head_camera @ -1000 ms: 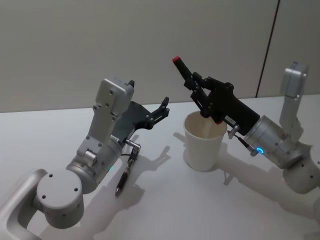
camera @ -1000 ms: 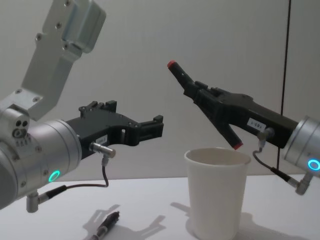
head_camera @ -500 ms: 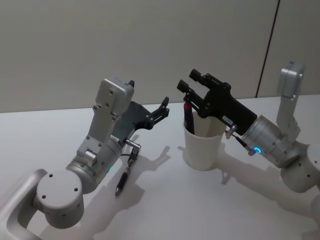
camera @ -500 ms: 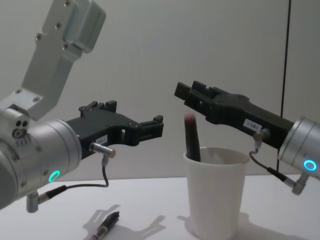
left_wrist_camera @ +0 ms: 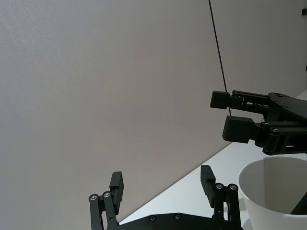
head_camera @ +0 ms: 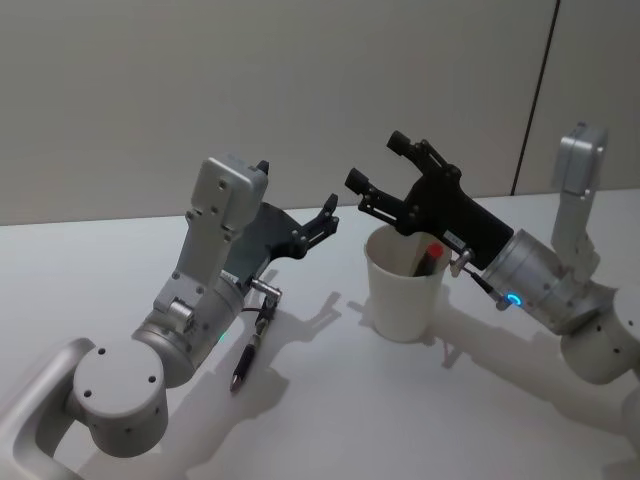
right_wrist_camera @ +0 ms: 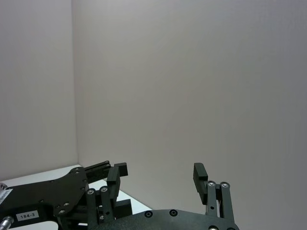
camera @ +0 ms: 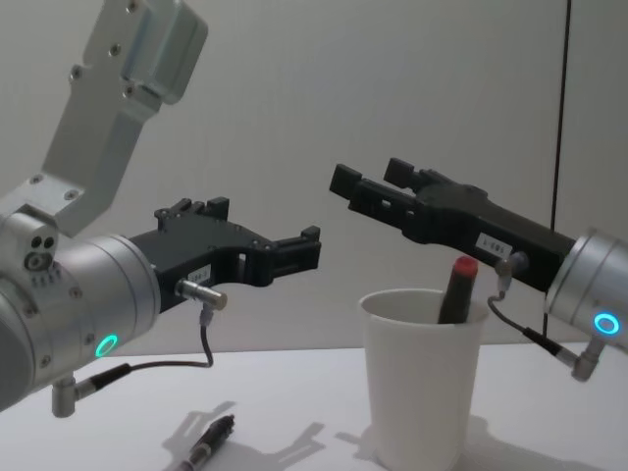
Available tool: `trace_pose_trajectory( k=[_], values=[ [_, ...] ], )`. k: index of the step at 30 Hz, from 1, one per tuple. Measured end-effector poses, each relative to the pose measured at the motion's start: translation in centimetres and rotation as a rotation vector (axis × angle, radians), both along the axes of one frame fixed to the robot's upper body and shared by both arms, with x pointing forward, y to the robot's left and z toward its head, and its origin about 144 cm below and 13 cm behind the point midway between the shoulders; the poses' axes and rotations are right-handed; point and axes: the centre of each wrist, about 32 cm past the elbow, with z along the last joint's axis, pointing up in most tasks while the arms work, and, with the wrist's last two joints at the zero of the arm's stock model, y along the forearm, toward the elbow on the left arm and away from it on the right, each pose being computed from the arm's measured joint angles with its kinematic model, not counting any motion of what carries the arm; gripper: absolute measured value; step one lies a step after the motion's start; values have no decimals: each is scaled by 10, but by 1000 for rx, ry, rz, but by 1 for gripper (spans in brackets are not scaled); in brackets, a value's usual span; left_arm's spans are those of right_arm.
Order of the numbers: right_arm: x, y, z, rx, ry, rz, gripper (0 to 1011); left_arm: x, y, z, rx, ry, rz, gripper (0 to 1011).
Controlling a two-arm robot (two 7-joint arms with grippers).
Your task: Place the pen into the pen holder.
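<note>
White pen holder point(head_camera: 400, 300) holds pen point(head_camera: 428, 257); right claw point(head_camera: 377, 160) spread above, left claw point(head_camera: 330, 212) nearby.

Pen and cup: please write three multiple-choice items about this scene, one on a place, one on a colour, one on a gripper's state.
1. Where is the pen?
A. in the left gripper
B. in the cup
C. in the right gripper

2. What colour is the pen's upper end?
A. red
B. blue
C. green

3. How is the right gripper?
A. shut on the pen
B. open, above the cup
C. shut on the cup's rim

Answers:
1 B: the pen leans inside the cup, and both grippers are empty.
2 A: the tip above the rim is red.
3 B: its fingers stand apart over the cup and touch nothing.
</note>
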Motion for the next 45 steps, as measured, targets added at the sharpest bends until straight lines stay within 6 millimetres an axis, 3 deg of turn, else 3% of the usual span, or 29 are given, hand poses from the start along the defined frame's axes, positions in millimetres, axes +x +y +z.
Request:
trace_pose_trajectory(
  k=[3,18,38,45],
  values=[
    [0,-1,1,5,3,-12,999,0,0,0,0,0,0,1001],
    [-9,-14,11,40,24,-137,1002,0,0,0,0,0,0,1001],
    [-48,-41,17,39,61,-376,1001,0,0,0,0,0,0,1001],
    [-50,-41,17,33,67,-385,1001,0,0,0,0,0,0,1001]
  ],
)
